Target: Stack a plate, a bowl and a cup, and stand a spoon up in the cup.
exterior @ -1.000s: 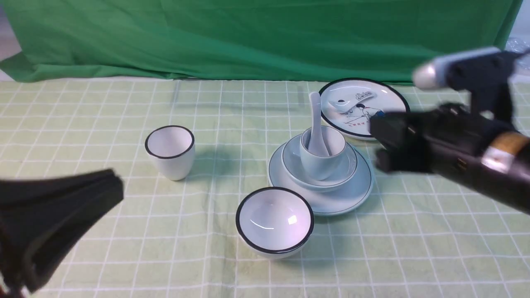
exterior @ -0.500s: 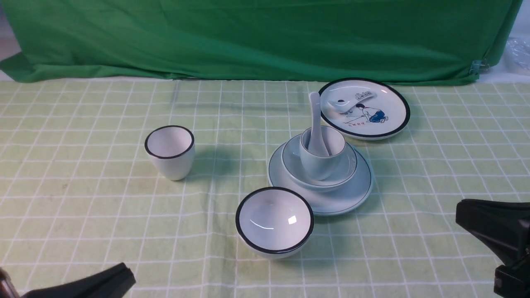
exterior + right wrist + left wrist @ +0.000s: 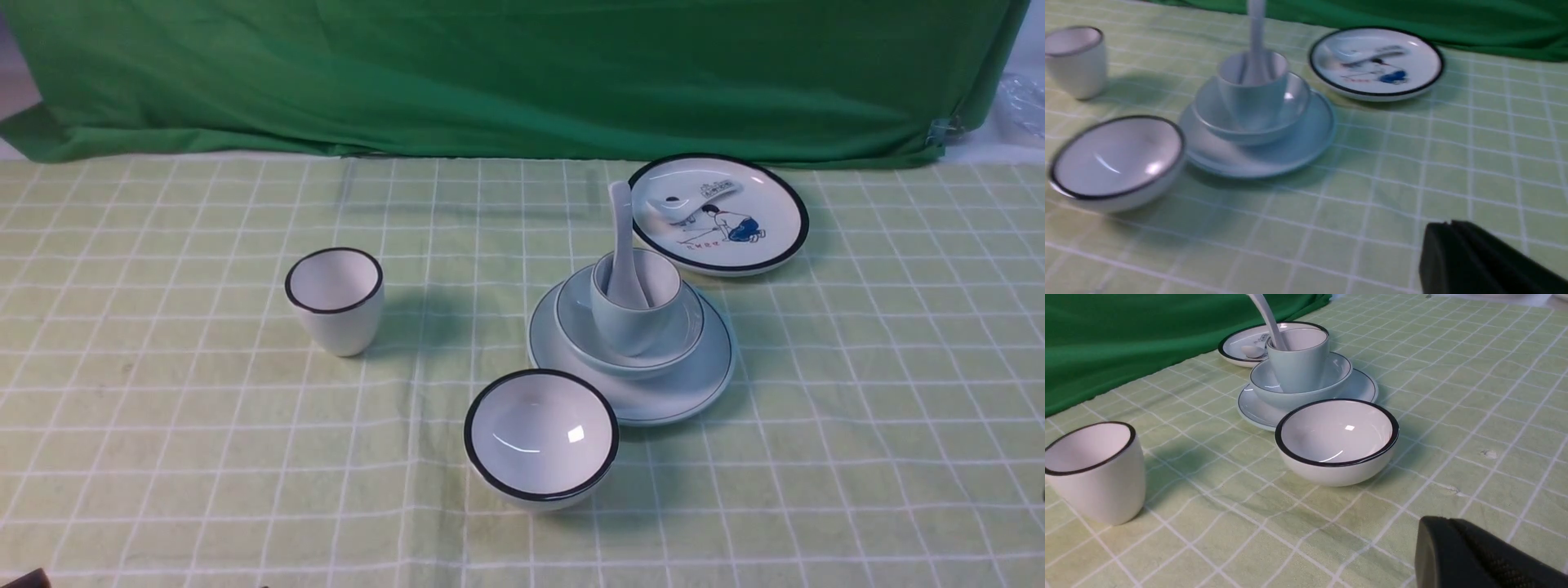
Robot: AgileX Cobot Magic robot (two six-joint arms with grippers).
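The pale bluish plate (image 3: 700, 377) lies right of the table's middle. The shallow bowl (image 3: 682, 331) sits on it, and the cup (image 3: 633, 325) stands in the bowl. The white spoon (image 3: 624, 237) stands in the cup, handle up. The stack also shows in the left wrist view, with the plate (image 3: 1361, 386), bowl (image 3: 1339, 373) and cup (image 3: 1300, 359). The right wrist view shows the plate (image 3: 1298, 143) and cup (image 3: 1251, 96). My left gripper (image 3: 1447, 524) and right gripper (image 3: 1449, 226) are shut and empty, near the table's front, out of the front view.
A black-rimmed white bowl (image 3: 540, 437) stands just in front of the stack. A black-rimmed white cup (image 3: 335, 298) stands to the left. A black-rimmed cartoon plate (image 3: 718, 214) lies behind the stack. A green cloth (image 3: 506, 73) hangs at the back.
Both arms have drawn back toward the front and left the front view. The right gripper was beside the stack a second ago. The stack and spoon have not moved.
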